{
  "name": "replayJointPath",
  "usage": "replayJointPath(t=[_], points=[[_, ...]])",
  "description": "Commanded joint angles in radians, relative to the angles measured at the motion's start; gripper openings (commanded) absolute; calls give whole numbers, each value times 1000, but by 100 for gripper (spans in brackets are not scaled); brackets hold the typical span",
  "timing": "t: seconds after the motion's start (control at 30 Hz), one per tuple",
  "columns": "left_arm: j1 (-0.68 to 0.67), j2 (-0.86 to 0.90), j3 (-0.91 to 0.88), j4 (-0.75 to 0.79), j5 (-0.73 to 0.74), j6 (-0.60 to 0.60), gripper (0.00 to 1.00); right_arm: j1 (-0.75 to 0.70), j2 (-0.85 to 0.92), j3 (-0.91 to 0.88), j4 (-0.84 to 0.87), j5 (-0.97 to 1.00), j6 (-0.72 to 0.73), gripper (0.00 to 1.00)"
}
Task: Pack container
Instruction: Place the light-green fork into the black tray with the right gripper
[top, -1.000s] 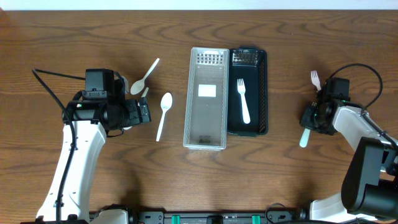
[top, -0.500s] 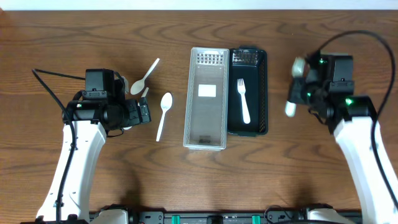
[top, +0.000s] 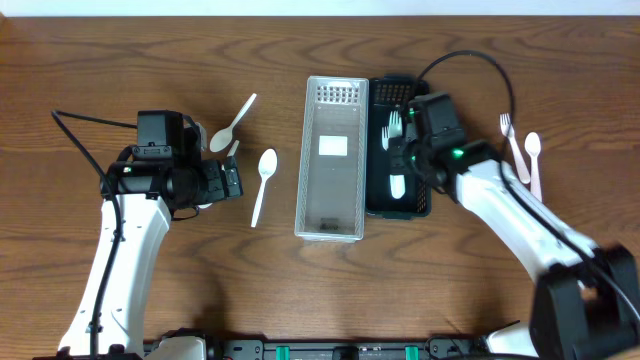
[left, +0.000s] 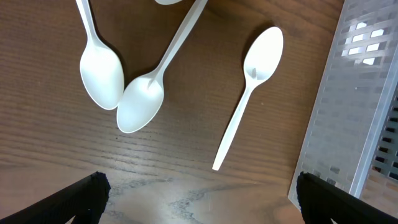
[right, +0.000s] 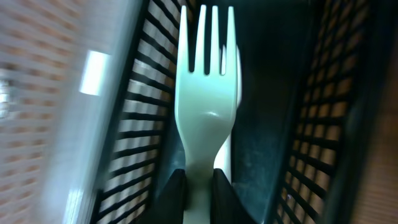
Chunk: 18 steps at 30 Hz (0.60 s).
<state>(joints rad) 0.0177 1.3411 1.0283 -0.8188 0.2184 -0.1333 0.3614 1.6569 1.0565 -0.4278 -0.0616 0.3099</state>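
My right gripper (top: 406, 155) is shut on a white plastic fork (right: 205, 106) and holds it over the black mesh basket (top: 424, 110), tines pointing to the far end. Another white fork lies in the basket under it (right: 235, 74). In the right wrist view the jaws (right: 199, 186) pinch the fork's handle. The clear container (top: 330, 215) stands beside the basket on its left. My left gripper (left: 202, 199) is open and empty above the wood, near a white spoon (left: 249, 93) and two more spoons (left: 140, 106). It also shows in the overhead view (top: 228, 182).
A white fork (top: 510, 135) and a white spoon (top: 533, 158) lie on the table right of the basket. The single spoon (top: 264, 185) lies between the left gripper and the clear container (left: 354, 106). Two spoons (top: 230, 125) lie behind the left gripper.
My right arm has swung from the table's right side leftward, carrying a white fork, and is now over the black basket. The left arm has not moved.
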Motion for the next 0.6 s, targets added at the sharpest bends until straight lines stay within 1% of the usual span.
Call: replayJointPath(t=[0.0,0.03,0.07,0.13,0.23,0.33,0.4,0.5,0.57], points=[[-1,7,17,-4,-2,9,98,-1,9,19,13,32,6,31],[-1,7,17,-4,-2,9,98,-5,3,29,3,35,-8,38],[-1,7,17,-4,-2,9,98,-10,-8,44,-18,36,-23,48],[-1,7,17,-4,-2,9,98,-26,-40,77,-66,37,-54,53],[-1,7,17,-4,-2,9,98,-75,-109,129,-150,81,-64,56],[-1,7,17,-4,-2,9,98,-164,-183,152,-212,147,-68,61],[-1,7,17,-4,-2,9,98,-245,-218,152,-245,194,-103,62],[-1,7,17,-4,-2,9,98,-386,-221,146,-307,271,-132,64],[-1,7,17,-4,-2,9,98,-476,-206,126,-318,265,-141,65]])
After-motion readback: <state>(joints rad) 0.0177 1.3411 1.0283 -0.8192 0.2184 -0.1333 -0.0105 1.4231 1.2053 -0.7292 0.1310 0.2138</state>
